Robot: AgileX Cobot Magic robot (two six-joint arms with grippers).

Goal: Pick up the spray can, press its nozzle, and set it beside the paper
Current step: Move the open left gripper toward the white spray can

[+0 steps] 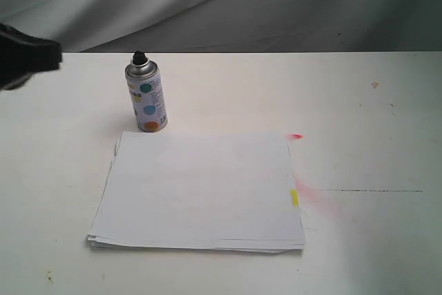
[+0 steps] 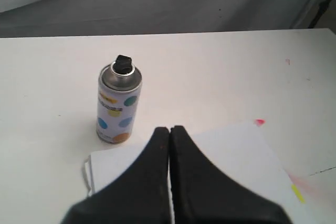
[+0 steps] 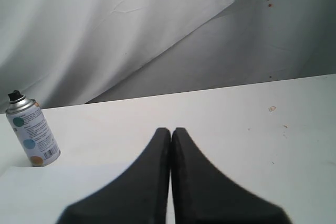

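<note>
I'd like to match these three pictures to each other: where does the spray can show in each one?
Exterior view: the spray can stands upright just behind the far left corner of the paper.
Left wrist view: the spray can looks large, just past a corner of the paper.
Right wrist view: the spray can looks small, off to one side, by the paper.
Shared landmark: the paper.

Open table (image 1: 228, 94) flanks the upright spray can (image 1: 146, 101); only the paper (image 1: 200, 191) lies just beside it.
</note>
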